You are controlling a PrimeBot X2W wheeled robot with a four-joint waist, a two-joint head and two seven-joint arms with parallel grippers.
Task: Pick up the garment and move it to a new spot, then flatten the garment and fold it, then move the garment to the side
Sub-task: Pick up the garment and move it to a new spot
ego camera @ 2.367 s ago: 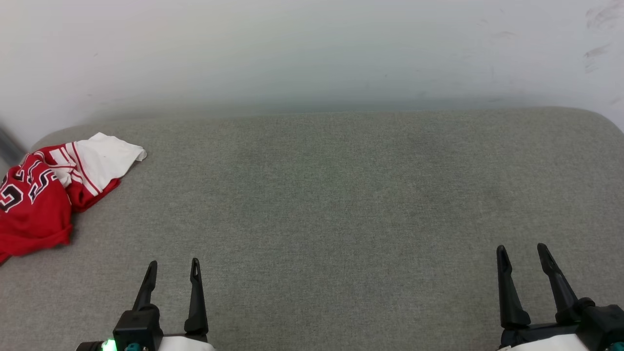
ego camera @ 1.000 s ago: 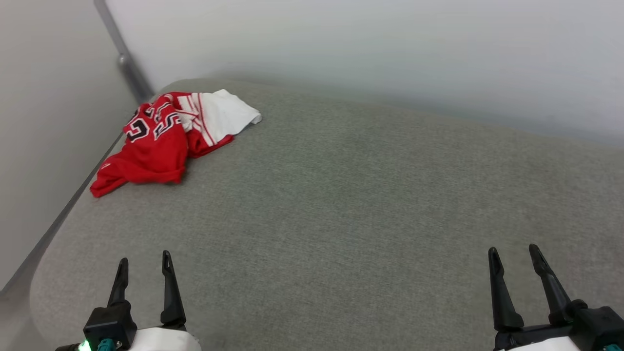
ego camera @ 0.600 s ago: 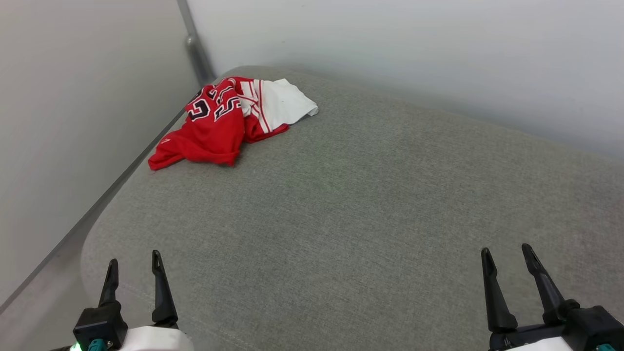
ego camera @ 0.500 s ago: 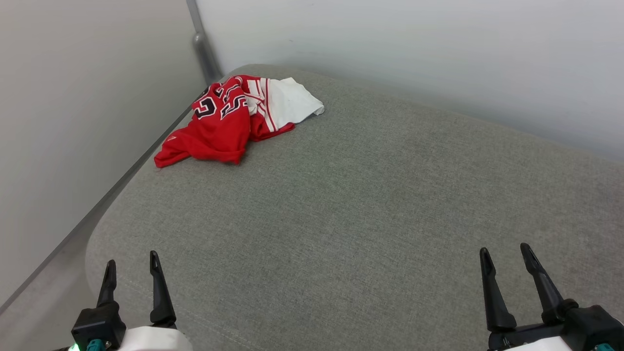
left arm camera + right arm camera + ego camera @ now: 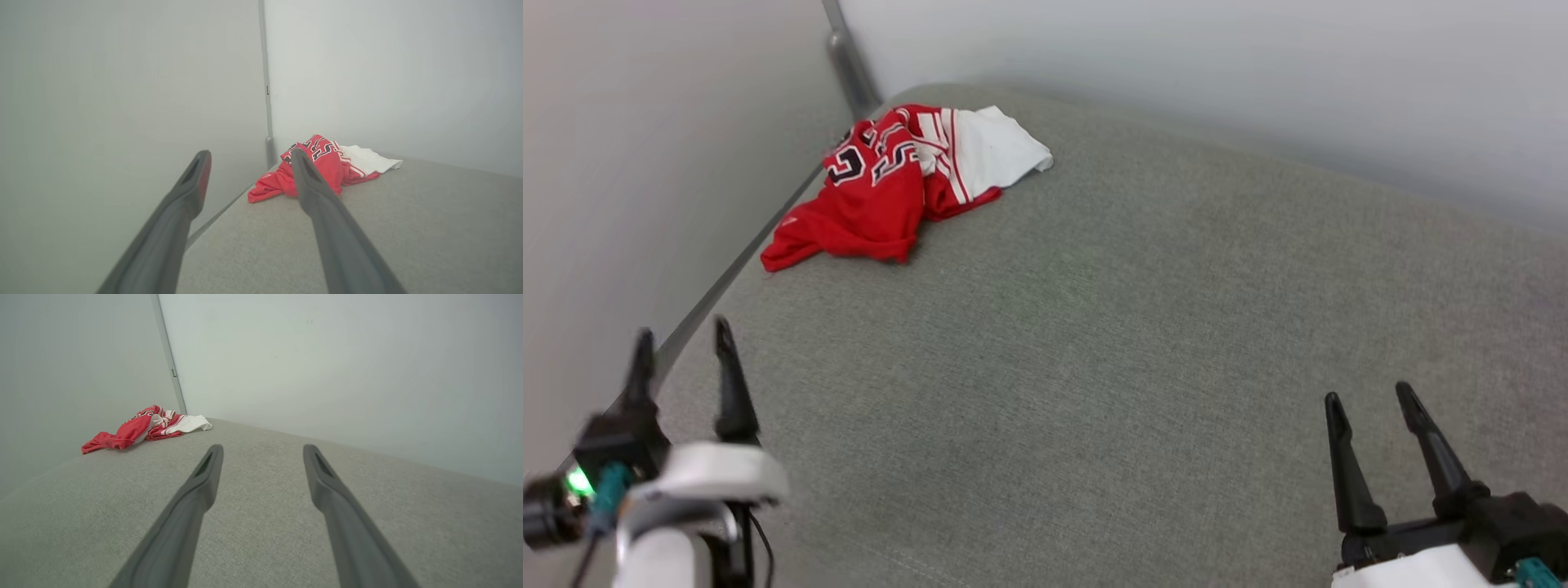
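The garment (image 5: 882,192) lies crumpled at the far left corner of the grey cushioned surface (image 5: 1135,327), red body with black-and-white lettering up, a white sleeve spread to its right. In the left wrist view the garment (image 5: 327,165) sits well ahead, beyond the fingertips. In the right wrist view the garment (image 5: 143,426) is far off to the left. My left gripper (image 5: 682,343) is raised over the surface's left edge, open and empty. My right gripper (image 5: 1368,396) stands open and empty at the lower right.
Pale walls (image 5: 645,163) enclose the surface on the left and at the back, meeting in a corner with a grey vertical strip (image 5: 845,57) just behind the garment. A narrow gap (image 5: 711,294) runs along the surface's left edge.
My left arm has lifted and moved forward toward the garment, fingers still open. The head view shifted slightly. The right gripper and the garment have kept their places.
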